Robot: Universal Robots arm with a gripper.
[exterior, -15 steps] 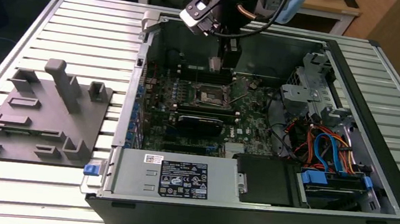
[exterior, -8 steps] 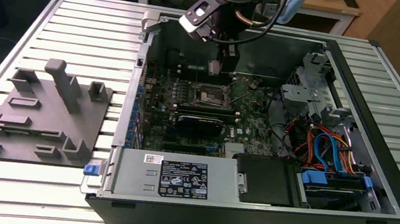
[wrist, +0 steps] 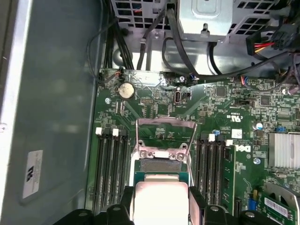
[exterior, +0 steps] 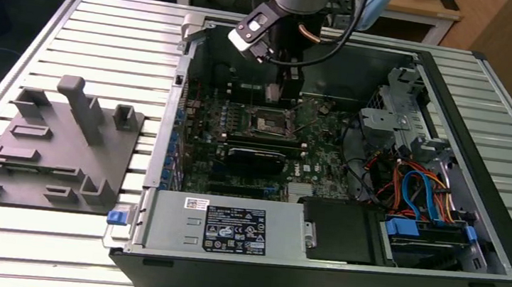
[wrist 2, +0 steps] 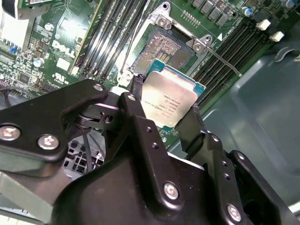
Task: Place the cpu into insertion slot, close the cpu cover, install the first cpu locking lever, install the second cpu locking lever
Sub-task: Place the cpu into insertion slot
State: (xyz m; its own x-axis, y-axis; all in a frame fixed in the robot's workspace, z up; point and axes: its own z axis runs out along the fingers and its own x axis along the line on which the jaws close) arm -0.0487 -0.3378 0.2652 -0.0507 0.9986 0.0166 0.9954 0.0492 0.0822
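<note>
Exterior view, left to right: one grey moulded fixture plate (exterior: 55, 151) at centre-left, and one open black computer case (exterior: 503, 241) across centre and right. The arm's gripper (exterior: 283, 93) hangs in the case's upper middle, its tips hard to make out there. Second wrist view: two black fingers (wrist 2: 136, 101) clamp one square silver-topped cpu (wrist 2: 169, 98) by opposite edges. It is tilted and unseated, close to the square black insertion slot (wrist 2: 164, 47), which it partly hides. First wrist view: one thin silver cpu cover (wrist: 164, 121) stands raised.

Dull silver metal cpu (wrist 2: 169, 101), matt black jaws, glossy green circuit board (wrist: 225, 122), ribbed metal table (exterior: 106, 28)
</note>
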